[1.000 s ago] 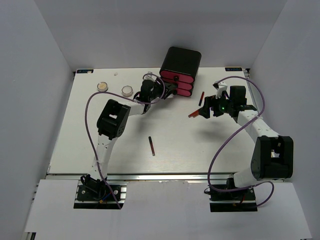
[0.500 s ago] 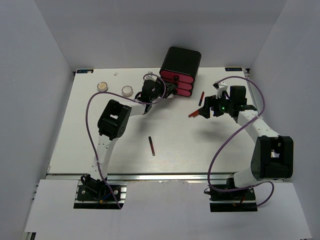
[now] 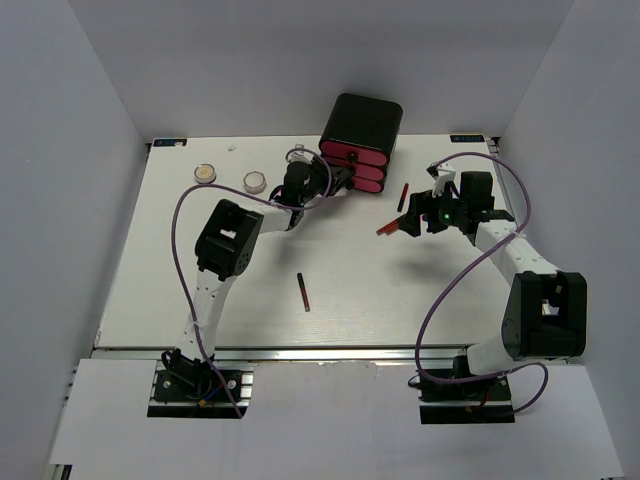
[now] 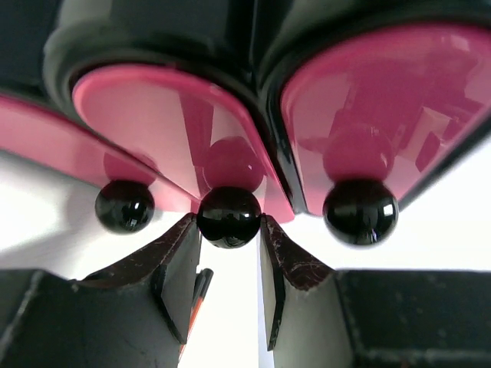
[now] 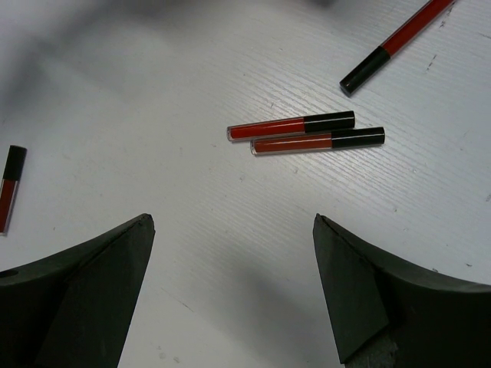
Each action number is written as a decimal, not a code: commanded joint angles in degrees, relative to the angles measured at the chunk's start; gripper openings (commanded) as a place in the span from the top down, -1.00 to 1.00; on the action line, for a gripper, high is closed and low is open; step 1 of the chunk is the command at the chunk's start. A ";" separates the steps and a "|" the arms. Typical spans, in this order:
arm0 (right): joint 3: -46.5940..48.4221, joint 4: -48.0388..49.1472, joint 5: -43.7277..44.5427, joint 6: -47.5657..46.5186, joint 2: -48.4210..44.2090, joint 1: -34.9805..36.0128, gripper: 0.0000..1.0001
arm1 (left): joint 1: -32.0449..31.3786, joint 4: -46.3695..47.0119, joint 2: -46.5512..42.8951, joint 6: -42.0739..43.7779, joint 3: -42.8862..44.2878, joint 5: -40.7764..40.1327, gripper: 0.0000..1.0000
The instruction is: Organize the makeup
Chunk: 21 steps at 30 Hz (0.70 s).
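The makeup lies scattered on the white table: two round compacts (image 3: 205, 173) (image 3: 255, 181) at the back left and a dark stick (image 3: 302, 292) in the middle. Another red stick (image 3: 403, 195) and a pair of red-and-black tubes (image 3: 387, 229) lie to the right. My left gripper (image 3: 340, 180) is at the front of the black drawer box (image 3: 362, 130). In the left wrist view its fingertips (image 4: 228, 222) press both sides of the middle drawer's black knob (image 4: 228, 217). My right gripper (image 5: 232, 222) hangs wide open and empty just short of the two tubes (image 5: 291, 125) (image 5: 318, 141).
The box's three pink drawers (image 4: 146, 115) each carry a black ball knob; the neighbouring knobs (image 4: 124, 205) (image 4: 360, 211) sit close beside my fingers. A further stick (image 5: 395, 38) lies beyond the pair, and one (image 5: 9, 188) at the left edge of the right wrist view.
My left gripper's jaws have narrowed around the middle knob. Neither arm has visibly shifted, and no makeup has moved.
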 commanded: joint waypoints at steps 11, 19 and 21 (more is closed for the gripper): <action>1.47 -0.26 -1.39 0.00 0.13 -0.26 -0.77 | -1.30 4.59 -14.97 5.06 -20.55 -0.17 0.52; 3.14 -4.21 -5.60 -6.05 1.44 -0.26 -0.79 | -1.39 5.56 -18.92 5.77 -24.95 -1.83 0.02; 4.01 -6.31 -8.06 -8.96 1.71 -0.26 -0.79 | -1.39 5.21 -19.71 6.20 -25.57 -1.92 -0.06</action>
